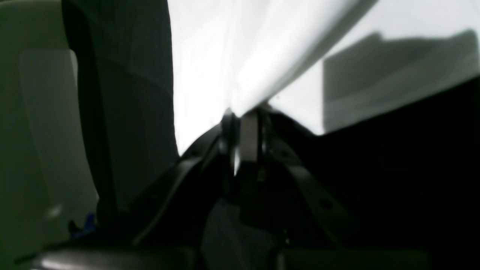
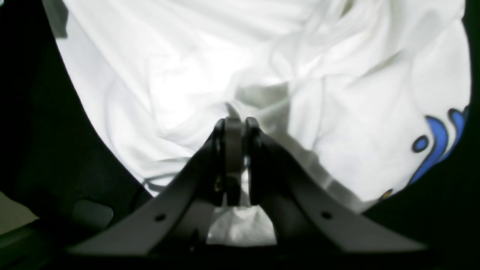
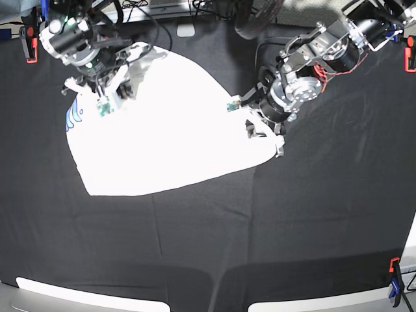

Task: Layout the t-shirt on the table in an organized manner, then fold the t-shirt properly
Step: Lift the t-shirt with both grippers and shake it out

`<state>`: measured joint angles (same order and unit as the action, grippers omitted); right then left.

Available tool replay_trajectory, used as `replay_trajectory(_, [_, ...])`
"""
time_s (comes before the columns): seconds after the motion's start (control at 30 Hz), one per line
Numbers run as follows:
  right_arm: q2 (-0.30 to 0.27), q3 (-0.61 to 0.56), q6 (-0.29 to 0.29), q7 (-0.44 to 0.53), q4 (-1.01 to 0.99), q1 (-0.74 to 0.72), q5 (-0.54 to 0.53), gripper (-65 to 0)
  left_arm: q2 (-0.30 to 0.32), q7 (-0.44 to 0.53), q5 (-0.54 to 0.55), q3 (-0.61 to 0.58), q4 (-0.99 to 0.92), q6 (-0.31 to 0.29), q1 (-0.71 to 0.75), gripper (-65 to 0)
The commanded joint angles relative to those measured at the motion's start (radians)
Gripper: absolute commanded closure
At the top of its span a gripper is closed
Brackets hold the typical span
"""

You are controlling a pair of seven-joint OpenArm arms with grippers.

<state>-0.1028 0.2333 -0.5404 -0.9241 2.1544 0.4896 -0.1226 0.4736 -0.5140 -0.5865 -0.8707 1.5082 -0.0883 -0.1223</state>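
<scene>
The white t-shirt (image 3: 169,130) lies spread and rumpled on the black table (image 3: 260,227), its blue lettering (image 3: 73,116) peeking out at the left edge. At the shirt's upper left my right gripper (image 3: 117,91) holds the cloth up off the table. The right wrist view shows that gripper (image 2: 234,123) shut, pinching a fold of the t-shirt (image 2: 168,75) close to the blue print (image 2: 438,146). My left gripper (image 3: 265,136) is at the shirt's right corner. In the left wrist view it (image 1: 243,112) is shut on the t-shirt (image 1: 232,56), which rises taut from its tips.
Orange clamps (image 3: 29,42) (image 3: 409,55) grip the table's far corners and a blue clamp (image 3: 394,286) the near right edge. Cables and gear (image 3: 188,10) line the far edge. Bare black cloth stretches in front of the shirt.
</scene>
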Motion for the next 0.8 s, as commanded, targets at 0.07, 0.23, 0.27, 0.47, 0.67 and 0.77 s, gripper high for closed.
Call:
replay_trajectory(0.07, [-0.005, 0.013, 0.008, 0.019, 0.06, -0.011, -0.007, 0.0, 0.006, -0.08, -0.045, 0.004, 0.018, 0.112, -0.011, 0.0])
replay_trajectory(0.23, [-0.005, 0.088, 0.009, 0.017, 0.198, -0.042, -0.009, 0.0, 0.021, -0.192, -0.175, 0.004, 0.101, 0.189, -0.011, 0.0])
replay_trajectory(0.27, [-0.005, 0.112, 0.009, 0.011, 0.202, -0.053, -0.011, 0.0, 0.026, -0.205, -0.18, 0.004, 0.134, 0.19, -0.011, 0.0])
replay_trajectory(0.47, [-0.008, 0.267, 0.032, -0.032, 0.202, -0.173, -0.073, 0.0, 0.055, -0.331, -0.198, 0.006, 0.341, 0.19, -0.011, 0.0])
replay_trajectory(0.67, [-0.04, 0.406, 0.024, -0.025, 0.202, -0.255, -0.183, 0.0, 0.076, -0.405, -0.258, 0.006, 0.538, 0.196, -0.013, 0.0])
replay_trajectory(0.77, [-0.101, 0.473, 0.024, -0.01, 0.202, -0.26, -0.217, 0.0, 0.076, -0.444, -0.339, 0.006, 0.611, 0.225, -0.014, 0.0])
